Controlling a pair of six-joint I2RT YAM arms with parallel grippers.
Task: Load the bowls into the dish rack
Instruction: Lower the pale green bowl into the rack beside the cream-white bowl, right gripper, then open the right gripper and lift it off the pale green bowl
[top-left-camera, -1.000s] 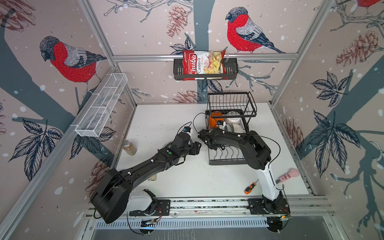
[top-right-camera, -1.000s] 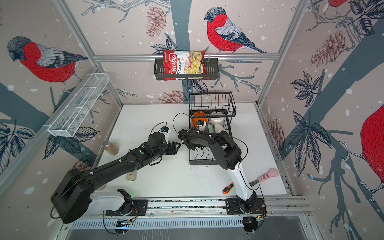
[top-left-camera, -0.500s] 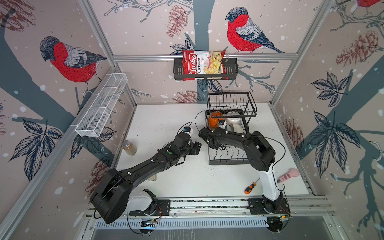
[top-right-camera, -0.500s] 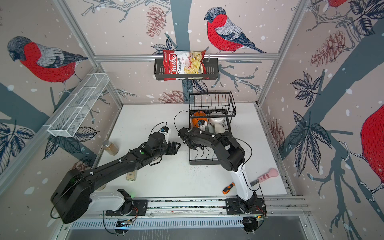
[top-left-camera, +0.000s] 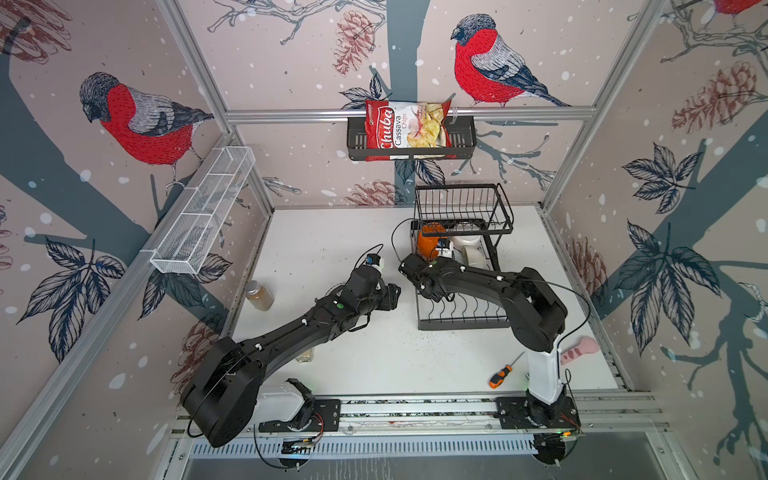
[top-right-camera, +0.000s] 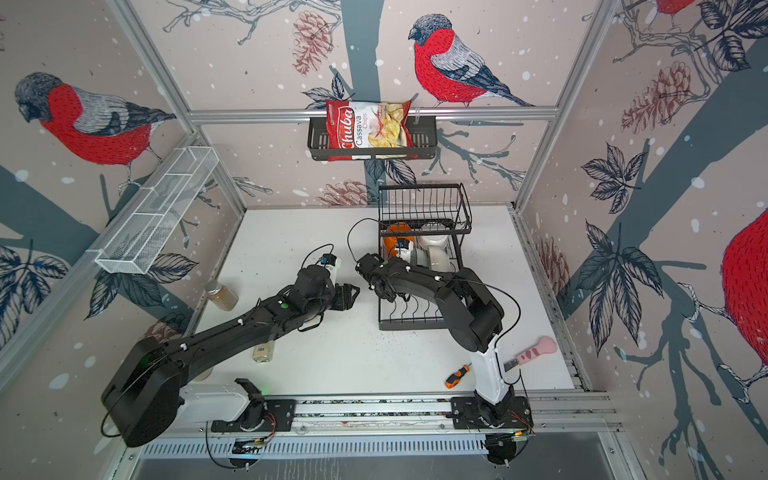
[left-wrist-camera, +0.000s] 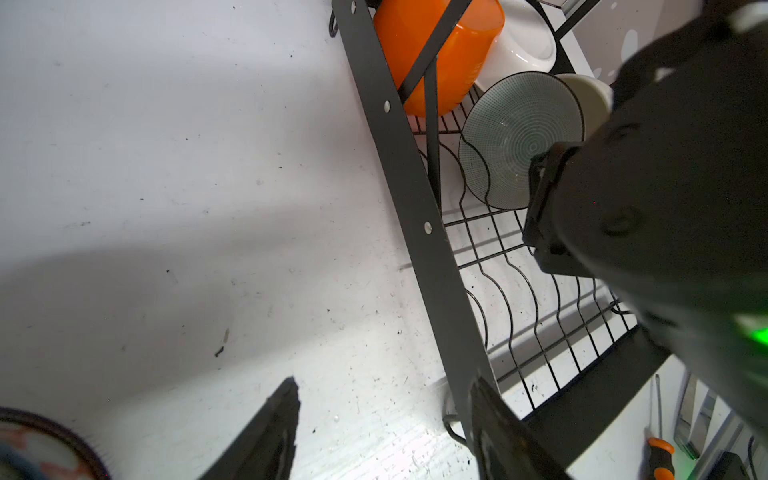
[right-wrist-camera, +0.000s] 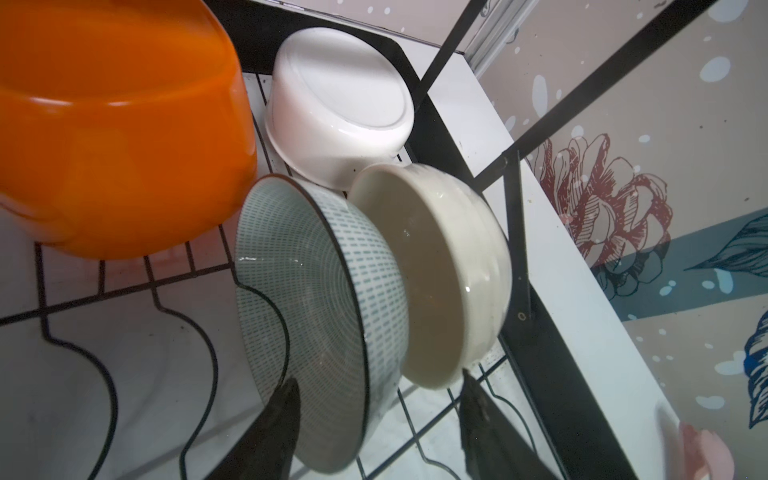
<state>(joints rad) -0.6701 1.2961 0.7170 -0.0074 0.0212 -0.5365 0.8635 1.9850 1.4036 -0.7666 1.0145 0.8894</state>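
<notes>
Glossy dash-patterned bowl (right-wrist-camera: 316, 291) on edge in wavy slots of the wire dish rack (top-left-camera: 461, 323), smooth cream bowl (right-wrist-camera: 457, 257) tilted just behind it, upturned white bowl (right-wrist-camera: 340, 104) and orange bowl (right-wrist-camera: 116, 145) farther back, right claw (right-wrist-camera: 378, 378) spread astride the patterned rim, left claw (left-wrist-camera: 385, 379) spread above scuffed table (left-wrist-camera: 166, 166).

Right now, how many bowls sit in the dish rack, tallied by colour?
Orange bowl: 1
White bowl: 1
Cream bowl: 1
Teal-patterned bowl: 1
Total in the dish rack: 4
</notes>
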